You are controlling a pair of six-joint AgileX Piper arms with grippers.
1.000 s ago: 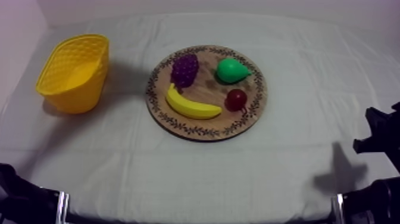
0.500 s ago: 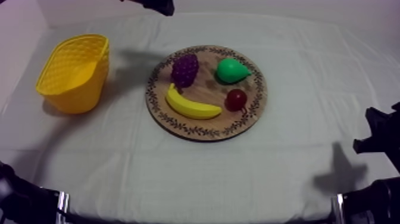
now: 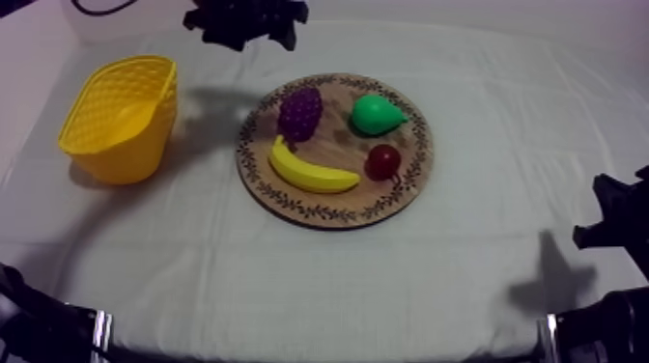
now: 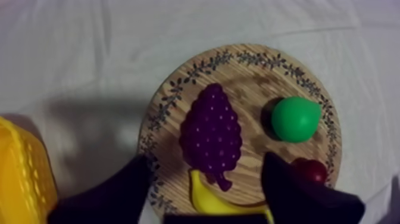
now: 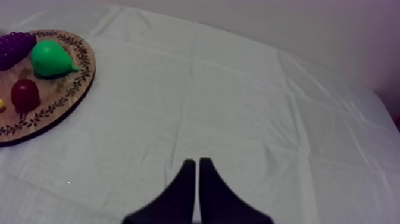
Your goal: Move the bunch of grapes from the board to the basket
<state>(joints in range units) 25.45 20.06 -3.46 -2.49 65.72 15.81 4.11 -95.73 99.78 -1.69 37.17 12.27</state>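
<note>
The purple bunch of grapes point(image 3: 299, 112) lies on the round wooden board point(image 3: 410, 179), at its left part, above the banana point(image 3: 311, 170). My left gripper point(image 3: 249, 23) hangs high over the far edge of the table, behind the board and to the right of the yellow basket point(image 3: 121, 116). In the left wrist view its two fingers stand wide apart, open, above the grapes point(image 4: 211, 132) with nothing between them; the gripper point(image 4: 203, 159) is well clear of the fruit. My right gripper point(image 5: 196, 170) is shut on nothing, over bare cloth to the right of the board.
A green pear point(image 3: 375, 114) and a small red fruit point(image 3: 383, 160) share the board's right half. The basket stands at the left, its mouth tilted towards the board. My right arm point(image 3: 614, 224) rests low at the right edge.
My left arm has come in at the back of the table, from nothing a second ago to above the board's far side. Its fingers have spread apart. The fruit and the right arm have not moved.
</note>
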